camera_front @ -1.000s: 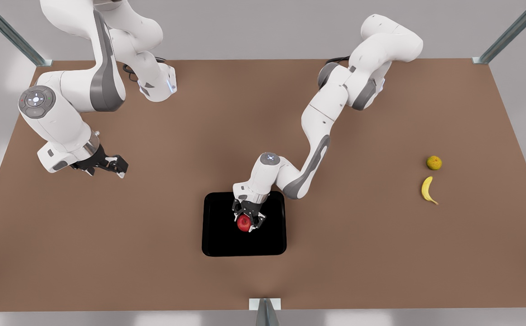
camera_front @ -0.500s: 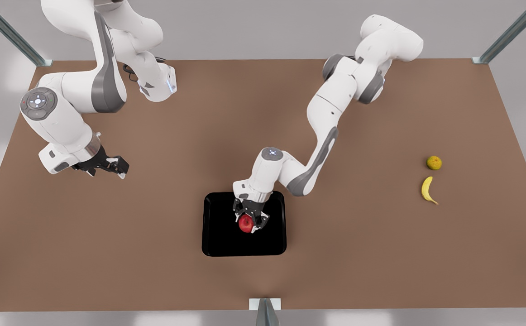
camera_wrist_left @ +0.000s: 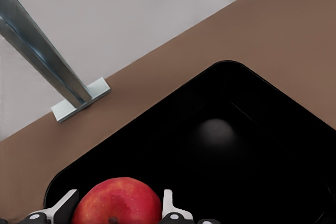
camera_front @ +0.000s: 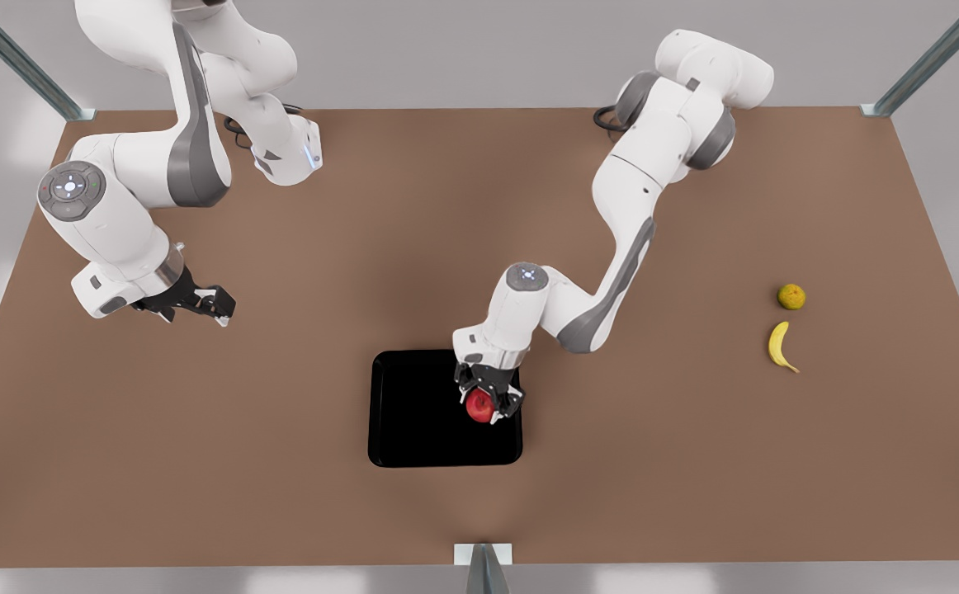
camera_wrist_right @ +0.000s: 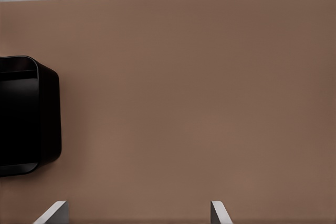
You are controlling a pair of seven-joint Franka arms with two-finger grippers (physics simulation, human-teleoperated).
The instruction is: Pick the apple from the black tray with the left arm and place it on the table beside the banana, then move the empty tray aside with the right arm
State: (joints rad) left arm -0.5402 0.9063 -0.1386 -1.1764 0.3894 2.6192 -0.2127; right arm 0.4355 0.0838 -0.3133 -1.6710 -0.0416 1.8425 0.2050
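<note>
1. The left gripper [camera_front: 488, 407] is clamped on the apple [camera_front: 479, 404], one finger on each side of it, as the left wrist view shows [camera_wrist_left: 116, 202]. The apple hangs over the tray [camera_front: 413, 429], near the tray's three o'clock edge in the front view.

2. The step in hand looks like the carry toward the banana [camera_front: 781, 346], which lies well apart at about three o'clock from the tray, with a small yellow-orange fruit [camera_front: 791, 296] just beyond it at twelve o'clock.

3. To do it well, I would keep the apple high enough to pass the tray's low rim, so the tray is not nudged.

4. Travel level and unhurried; a round apple held by two fingers could roll or slip if swung.

5. Aim for bare desk [camera_front: 694, 462] beside the banana, on its nine or six o'clock side, away from the other fruit.

6. Lower until the apple rests on the desk before letting go, or it may roll.

7. The right gripper [camera_front: 199, 302] waits with fingers apart over the desk at about ten o'clock from the tray; its wrist view shows a tray corner [camera_wrist_right: 31, 114].
</note>
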